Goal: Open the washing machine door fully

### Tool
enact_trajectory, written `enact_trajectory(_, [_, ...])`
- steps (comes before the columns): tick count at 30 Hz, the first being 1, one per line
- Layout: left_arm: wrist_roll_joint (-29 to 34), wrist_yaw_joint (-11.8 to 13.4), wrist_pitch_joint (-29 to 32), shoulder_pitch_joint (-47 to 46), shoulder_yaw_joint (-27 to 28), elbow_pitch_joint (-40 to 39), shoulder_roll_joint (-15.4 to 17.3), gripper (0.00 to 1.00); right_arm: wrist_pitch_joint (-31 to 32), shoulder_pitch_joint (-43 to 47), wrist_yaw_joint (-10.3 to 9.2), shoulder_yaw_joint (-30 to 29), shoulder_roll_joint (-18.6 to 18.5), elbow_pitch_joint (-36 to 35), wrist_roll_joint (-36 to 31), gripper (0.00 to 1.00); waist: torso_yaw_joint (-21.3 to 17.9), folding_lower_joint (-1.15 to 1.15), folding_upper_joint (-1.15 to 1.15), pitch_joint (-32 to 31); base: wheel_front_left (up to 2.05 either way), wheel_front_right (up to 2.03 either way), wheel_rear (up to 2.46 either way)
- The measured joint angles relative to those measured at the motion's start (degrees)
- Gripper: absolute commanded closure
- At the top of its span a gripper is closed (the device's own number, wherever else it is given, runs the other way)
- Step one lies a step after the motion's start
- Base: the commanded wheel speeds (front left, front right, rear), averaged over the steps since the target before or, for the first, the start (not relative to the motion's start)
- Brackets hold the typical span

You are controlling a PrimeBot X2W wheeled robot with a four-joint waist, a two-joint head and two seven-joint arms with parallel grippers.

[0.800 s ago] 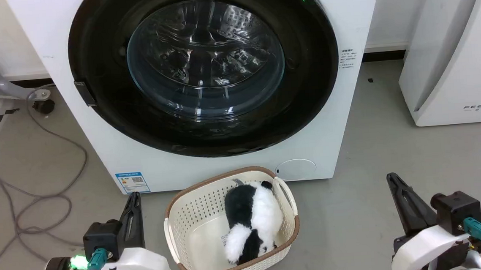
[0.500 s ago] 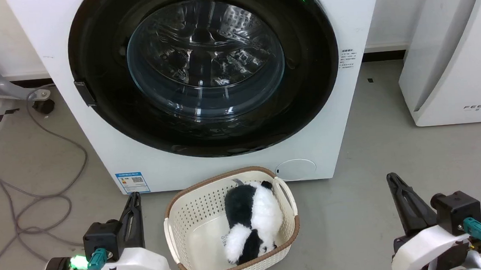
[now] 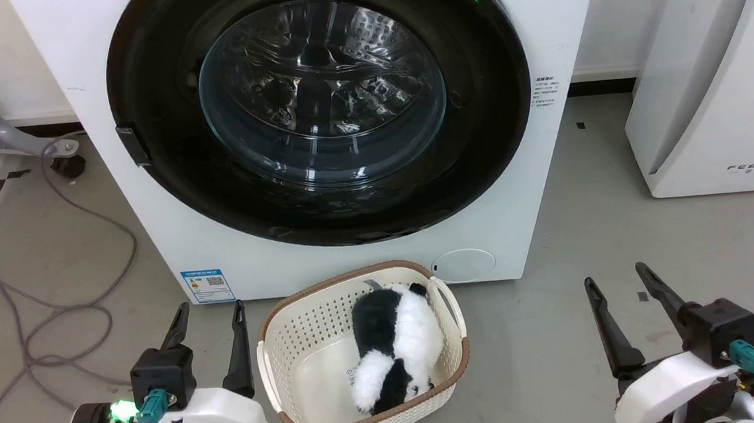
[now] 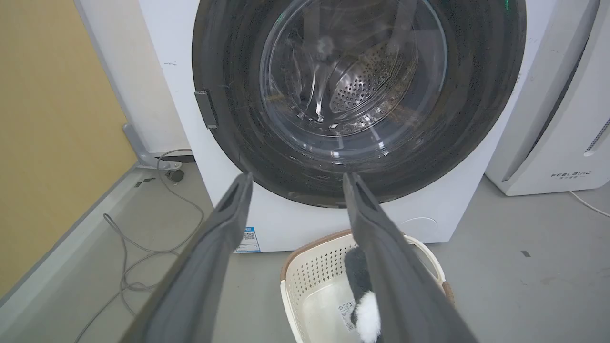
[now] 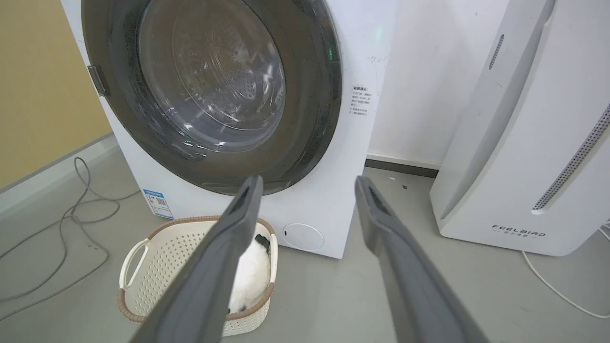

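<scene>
Left tool and right tool gape well short of the washing machine door.

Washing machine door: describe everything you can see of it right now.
The washing machine door is a large round glossy black ring around a bulging clear glass window, through which the perforated steel drum shows. A small dark tab sits on its left edge. It looks shut, flush against the white front of the washing machine. Nothing touches it: the left gripper and right gripper are open, low and apart from it.
</scene>
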Motion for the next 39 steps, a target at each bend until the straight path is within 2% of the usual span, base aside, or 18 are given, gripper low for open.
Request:
enact_trajectory(12, [-0.02,1.01,-1.32,-0.08,-0.9,0.63,-0.01,0.0,-1.15,-0.16,-0.01,-1.26,0.0,0.04,5.58,0.0,-0.04,0.01,0.0,0.28,0.0,0.0,0.0])
enact_trajectory(13, [-0.02,1.1,-1.55,-0.08,-0.94,0.7,-0.01,0.0,-1.47,-0.24,-0.01,-1.4,0.0,0.08,6.23,0.71,-0.03,0.01,0.0,0.32,0.0,0.0,0.0])
enact_trajectory(14, [-0.03,1.22,-1.59,-0.09,-1.0,0.76,-0.01,0.0,-1.6,-0.3,-0.01,-1.49,0.0,0.09,7.05,1.0,-0.02,0.01,0.0,0.37,0.0,0.0,0.0])
enact_trajectory(22, [-0.18,1.98,-2.57,-0.32,-1.32,1.13,-0.01,0.0,-2.54,-2.13,-0.01,-3.18,0.0,1.58,15.58,1.0,0.07,0.01,0.0,1.04,0.0,0.0,0.0])
enact_trajectory(39, [-0.16,3.42,-4.57,-2.59,-2.36,1.16,-0.02,0.0,-1.33,-12.75,-0.02,-10.24,-1.33,11.18,35.9,1.0,0.87,0.0,0.0,4.49,0.0,0.0,0.0])
